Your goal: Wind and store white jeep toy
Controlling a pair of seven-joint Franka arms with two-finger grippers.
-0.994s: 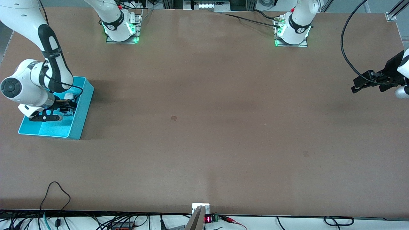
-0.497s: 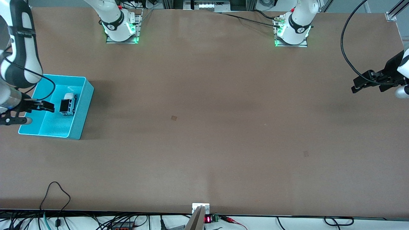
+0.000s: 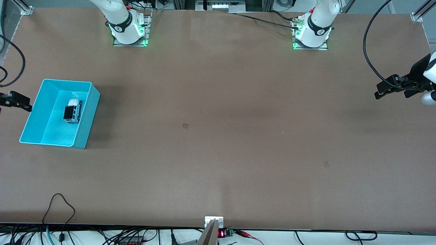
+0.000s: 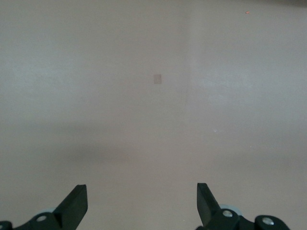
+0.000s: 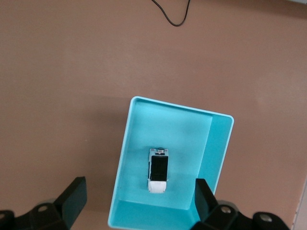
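Observation:
The white jeep toy (image 3: 72, 111) with its black roof lies on the floor of the cyan bin (image 3: 58, 131), at the right arm's end of the table. Nothing touches it. My right gripper (image 5: 139, 201) hangs open and empty high above the bin (image 5: 184, 139), with the jeep (image 5: 158, 170) showing far below between its fingers. In the front view only one of its fingers (image 3: 17, 101) shows, at the picture's edge beside the bin. My left gripper (image 3: 381, 89) waits open and empty over bare table at the left arm's end (image 4: 140, 203).
The two arm bases (image 3: 129, 29) (image 3: 311, 32) stand along the table's back edge. A black cable loop (image 3: 59, 204) lies on the table near the front edge, on the bin's side. A clamp (image 3: 214, 223) sits at the front edge's middle.
My right arm has risen out of the bin and drawn back toward the table's end, uncovering the jeep, which stays in the bin. The left arm has not moved.

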